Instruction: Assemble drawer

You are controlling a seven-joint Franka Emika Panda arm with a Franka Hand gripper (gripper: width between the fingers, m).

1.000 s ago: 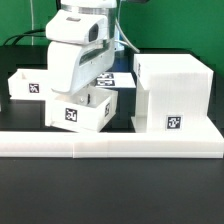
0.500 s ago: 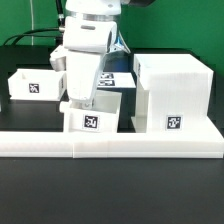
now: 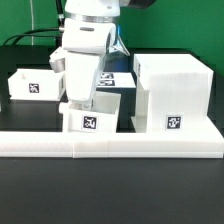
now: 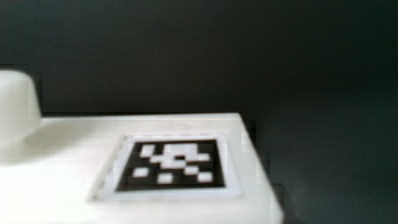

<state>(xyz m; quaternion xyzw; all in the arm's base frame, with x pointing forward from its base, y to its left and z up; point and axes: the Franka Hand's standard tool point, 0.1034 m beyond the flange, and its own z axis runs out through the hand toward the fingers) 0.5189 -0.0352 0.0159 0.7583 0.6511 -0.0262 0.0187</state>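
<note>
The drawer point(image 3: 92, 116), a small white open-topped box with a tag on its front face, stands on the table just to the exterior view's left of the tall white housing point(image 3: 172, 95). My gripper point(image 3: 79, 102) reaches down onto the drawer's left wall and is shut on it; the fingertips are partly hidden by the wall. The wrist view shows only a flat white surface with a tag point(image 4: 175, 165) and a rounded white shape point(image 4: 15, 110) over dark table; no fingers show there.
A second white open box with a tag point(image 3: 30, 86) stands at the exterior view's left. A long white rail point(image 3: 110, 146) lies along the front. The marker board point(image 3: 120, 78) lies behind the arm.
Over the last second the arm turned upright and the drawer turned with it, its tag face now square to the front and nearer the housing. Hardly any motion in the last half second.
</note>
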